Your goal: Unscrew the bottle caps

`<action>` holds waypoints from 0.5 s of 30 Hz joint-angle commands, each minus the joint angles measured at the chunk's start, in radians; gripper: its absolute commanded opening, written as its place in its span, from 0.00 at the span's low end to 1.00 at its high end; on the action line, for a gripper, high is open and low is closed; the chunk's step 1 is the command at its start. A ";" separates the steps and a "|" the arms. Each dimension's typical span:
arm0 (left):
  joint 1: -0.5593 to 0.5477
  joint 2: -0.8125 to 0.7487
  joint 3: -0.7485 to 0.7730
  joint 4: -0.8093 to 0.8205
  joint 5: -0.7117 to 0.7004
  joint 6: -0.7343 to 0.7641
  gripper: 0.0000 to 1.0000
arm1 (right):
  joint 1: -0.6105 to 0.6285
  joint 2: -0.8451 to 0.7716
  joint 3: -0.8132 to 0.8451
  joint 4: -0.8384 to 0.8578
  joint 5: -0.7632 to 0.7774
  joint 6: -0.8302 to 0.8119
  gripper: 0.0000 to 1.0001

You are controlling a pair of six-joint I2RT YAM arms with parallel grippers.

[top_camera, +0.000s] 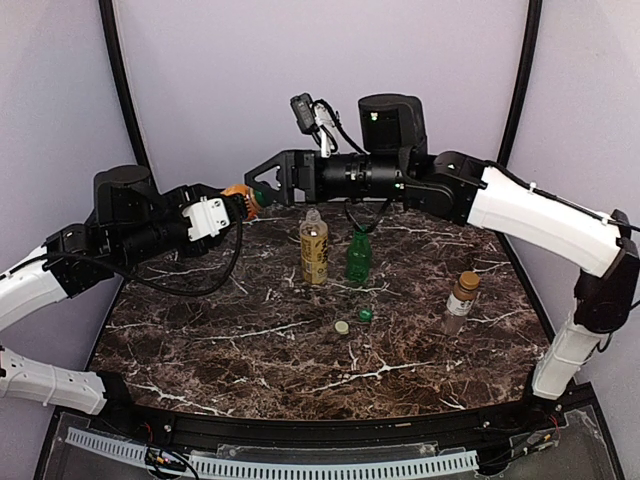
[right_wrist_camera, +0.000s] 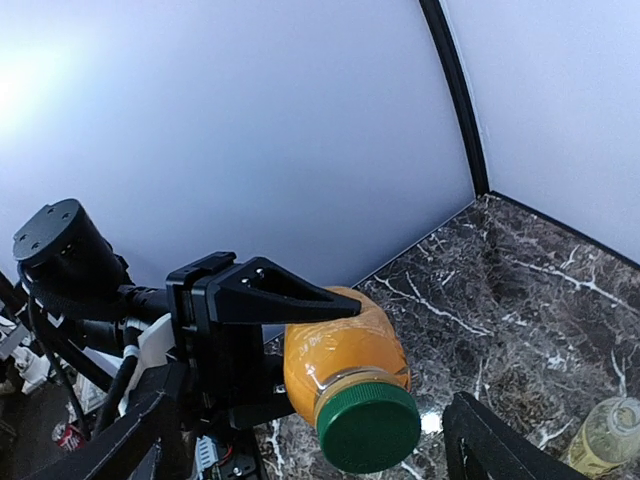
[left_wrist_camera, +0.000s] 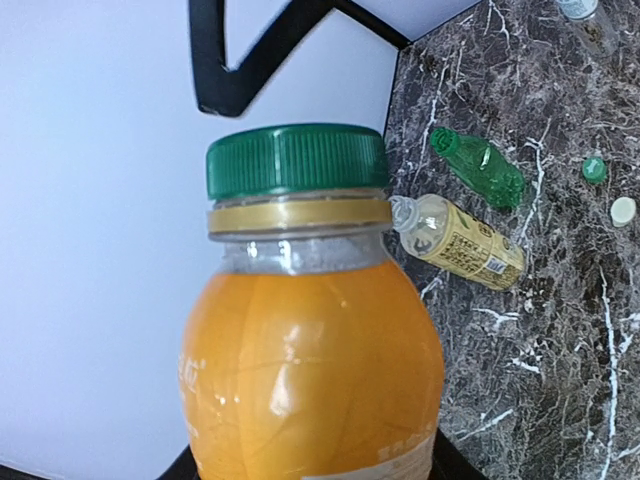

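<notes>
The left tool [top_camera: 232,205] grips the squat orange bottle [right_wrist_camera: 345,350] by its body, held above the surface [top_camera: 250,350] at the back left. Its green cap [right_wrist_camera: 368,425] faces the right tool [top_camera: 258,188], whose jaws gape wide at the cap, not touching it. I'd centre on the ribbed rim, close squarely, then twist; nothing blocks them, and the yellow bottle [top_camera: 314,247], green bottle [top_camera: 358,256] and brown-capped slim bottle [top_camera: 461,301] stand below.

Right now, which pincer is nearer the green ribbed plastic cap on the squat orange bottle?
Right. The right pincer is open right at the green ribbed plastic cap, not closed on it. The left pincer is shut lower down, on the body of the squat orange plastic bottle.
</notes>
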 commanded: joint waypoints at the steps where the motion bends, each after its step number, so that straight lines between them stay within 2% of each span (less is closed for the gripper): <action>1: -0.010 -0.035 -0.019 0.105 -0.070 0.058 0.11 | -0.030 0.042 0.059 -0.022 -0.040 0.150 0.87; 9: -0.012 -0.037 -0.021 0.106 -0.068 0.060 0.11 | -0.051 0.093 0.081 -0.012 -0.079 0.183 0.66; 15: -0.014 -0.034 -0.024 0.108 -0.066 0.066 0.11 | -0.052 0.113 0.088 -0.009 -0.108 0.181 0.61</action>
